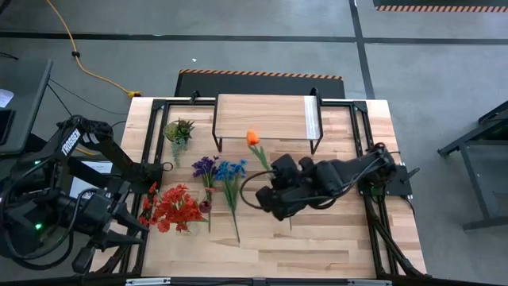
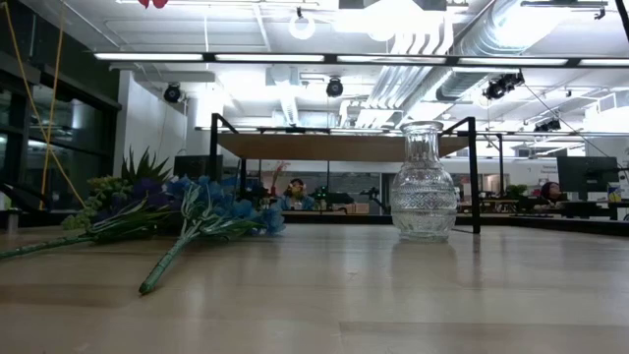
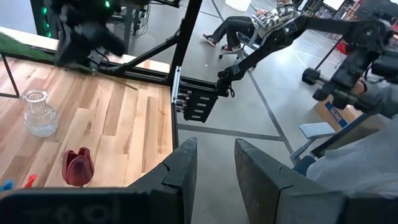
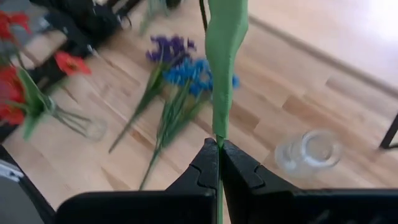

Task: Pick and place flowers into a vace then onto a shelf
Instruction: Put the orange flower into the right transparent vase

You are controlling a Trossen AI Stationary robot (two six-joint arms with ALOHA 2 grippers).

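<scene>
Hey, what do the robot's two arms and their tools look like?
Both arms are dark, nearly black. The left arm carries white lettering on one link, small green lights at its base, and black cables. The right arm is bulky and jointed. The right tool has two matte black, wedge-shaped fingers.

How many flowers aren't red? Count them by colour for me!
purple flower: 1
blue flower: 1
orange flower, held in the right gripper: 1
Total: 3
</scene>
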